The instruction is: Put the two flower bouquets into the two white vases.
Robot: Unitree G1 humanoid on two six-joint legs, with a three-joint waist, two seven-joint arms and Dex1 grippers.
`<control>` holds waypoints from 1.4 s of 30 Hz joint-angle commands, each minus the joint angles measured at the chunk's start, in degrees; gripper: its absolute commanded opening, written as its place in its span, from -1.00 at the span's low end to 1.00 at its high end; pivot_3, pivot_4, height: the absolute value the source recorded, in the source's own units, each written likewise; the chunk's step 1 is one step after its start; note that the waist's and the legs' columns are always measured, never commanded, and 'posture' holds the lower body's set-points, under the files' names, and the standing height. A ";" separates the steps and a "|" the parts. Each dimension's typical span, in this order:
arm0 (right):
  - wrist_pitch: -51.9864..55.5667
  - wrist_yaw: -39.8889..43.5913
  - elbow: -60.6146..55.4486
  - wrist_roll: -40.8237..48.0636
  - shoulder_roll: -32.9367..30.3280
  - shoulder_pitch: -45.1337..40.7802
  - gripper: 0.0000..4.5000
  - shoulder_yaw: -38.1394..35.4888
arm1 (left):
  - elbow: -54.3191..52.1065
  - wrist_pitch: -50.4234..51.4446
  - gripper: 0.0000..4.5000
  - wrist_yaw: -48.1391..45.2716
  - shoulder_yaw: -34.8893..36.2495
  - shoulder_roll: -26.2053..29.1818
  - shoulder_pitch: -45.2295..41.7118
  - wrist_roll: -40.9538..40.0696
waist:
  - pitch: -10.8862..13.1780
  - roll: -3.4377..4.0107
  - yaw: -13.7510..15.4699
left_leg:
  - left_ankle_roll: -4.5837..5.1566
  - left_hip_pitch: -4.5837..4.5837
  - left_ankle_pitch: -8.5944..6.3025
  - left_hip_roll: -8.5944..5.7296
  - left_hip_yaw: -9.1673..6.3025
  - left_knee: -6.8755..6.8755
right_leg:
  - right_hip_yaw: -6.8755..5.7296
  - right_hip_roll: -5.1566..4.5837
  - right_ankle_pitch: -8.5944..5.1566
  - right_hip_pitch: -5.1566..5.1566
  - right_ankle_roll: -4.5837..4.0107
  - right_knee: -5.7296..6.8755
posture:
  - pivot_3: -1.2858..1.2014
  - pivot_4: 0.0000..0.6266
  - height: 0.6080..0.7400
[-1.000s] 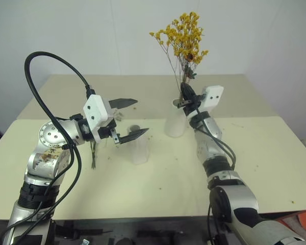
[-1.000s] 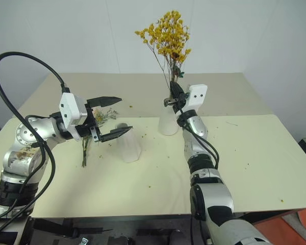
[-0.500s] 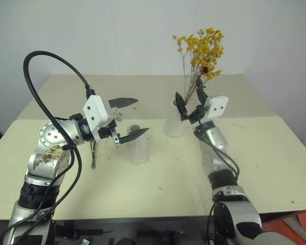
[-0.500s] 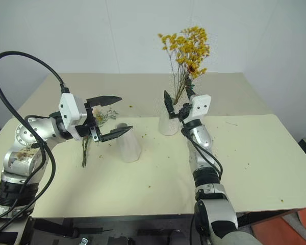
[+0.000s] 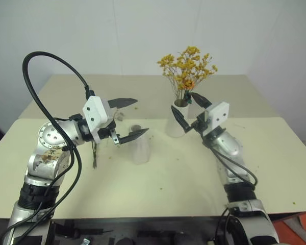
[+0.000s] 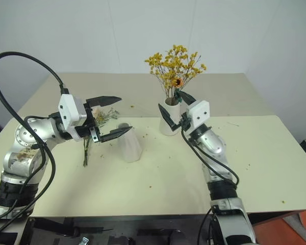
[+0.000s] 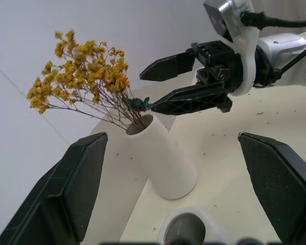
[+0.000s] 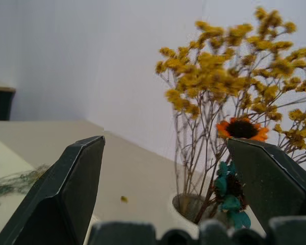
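Note:
The bushy yellow bouquet (image 5: 186, 65) stands upright in the cone-shaped white vase (image 5: 175, 124) at the middle back of the table. My right gripper (image 5: 182, 101) is open just in front of that vase's mouth, its fingers either side of the stems and touching nothing. The other white vase (image 5: 139, 146) stands empty nearer to me, its mouth just under my open left gripper (image 5: 142, 116). Behind my left hand the grey-green sprig bouquet (image 6: 98, 117) lies flat on the table. The left wrist view shows the filled vase (image 7: 163, 163) and the right gripper (image 7: 147, 92) beside it.
Small yellow flower crumbs (image 6: 152, 186) dot the cream tabletop (image 5: 163, 189). A black cable (image 5: 43, 64) loops high over my left arm. A seam (image 5: 255, 118) runs across the table behind the vases. The white wall rises just beyond the far edge.
My right gripper has opened, let go of the yellow bouquet's stems and drawn back toward me. The bouquet has dropped lower into the cone vase. The left arm has not moved.

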 commanded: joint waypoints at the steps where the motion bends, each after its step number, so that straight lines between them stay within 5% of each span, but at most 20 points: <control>1: 7.28 6.03 -11.08 4.99 -6.13 4.09 0.98 -1.09 | -2.69 -0.06 1.00 3.74 5.63 1.07 1.98 -0.33 | 0.00 0.00 0.21 | 0.00 0.00 0.00 0.00 0.00 0.00 | 0.00 0.00 0.00 0.00 0.00 -0.01 | 0.03 -0.52 1.00; 7: 24.43 13.17 -25.64 16.68 -17.86 9.24 0.98 -4.35 | -8.88 11.38 1.00 21.68 12.52 0.44 1.62 2.92 | 0.01 -0.02 0.79 | 0.00 0.09 0.00 0.02 0.01 0.05 | 0.02 0.02 -0.01 0.06 0.01 -0.11 | 0.03 -0.52 1.00; 12: 28.57 21.27 -31.69 19.33 -27.19 9.97 0.98 -4.47 | -15.71 42.47 1.00 38.46 9.02 2.44 -3.72 11.48 | 0.02 -0.09 1.16 | 0.00 0.21 0.00 -0.01 -0.03 0.11 | -0.02 0.04 -0.05 0.22 0.07 -0.10 | 0.03 -0.52 1.00; 16: 29.70 26.31 -31.91 19.53 -30.59 8.06 0.98 -3.13 | -17.84 67.31 1.00 46.66 11.39 -5.91 -11.95 12.12 | 0.02 -0.15 1.49 | 0.00 0.19 0.00 -0.06 -0.09 0.22 | -0.08 0.02 -0.06 0.30 0.09 -0.10 | 0.03 -0.52 1.00; 19: 30.93 27.24 -30.80 19.57 -30.74 6.13 0.98 -2.38 | -17.30 80.34 1.00 50.32 10.76 -7.28 -14.56 15.01 | 0.02 -0.16 1.18 | 0.00 0.07 0.00 -0.06 -0.15 0.31 | -0.13 0.03 -0.05 0.23 0.09 -0.09 | 0.03 -0.52 1.00; 34: 38.22 35.92 -28.23 23.39 -31.67 -2.89 0.98 -0.66 | -4.00 82.31 1.00 54.79 17.33 -10.82 -8.50 3.22 | 0.05 -0.20 2.09 | -0.04 0.05 0.01 -0.06 -0.21 0.20 | -0.14 -0.04 -0.03 0.10 0.03 -0.06 | 0.03 -0.52 1.00; 42: 38.60 33.98 -29.81 21.71 -31.38 -1.43 0.98 -1.21 | 1.42 82.31 1.00 56.00 13.35 -12.48 -9.86 0.59 | 0.04 -0.25 2.74 | -0.05 0.01 0.01 -0.07 -0.20 0.20 | -0.14 -0.03 -0.02 0.06 0.02 -0.06 | 0.03 -0.52 1.00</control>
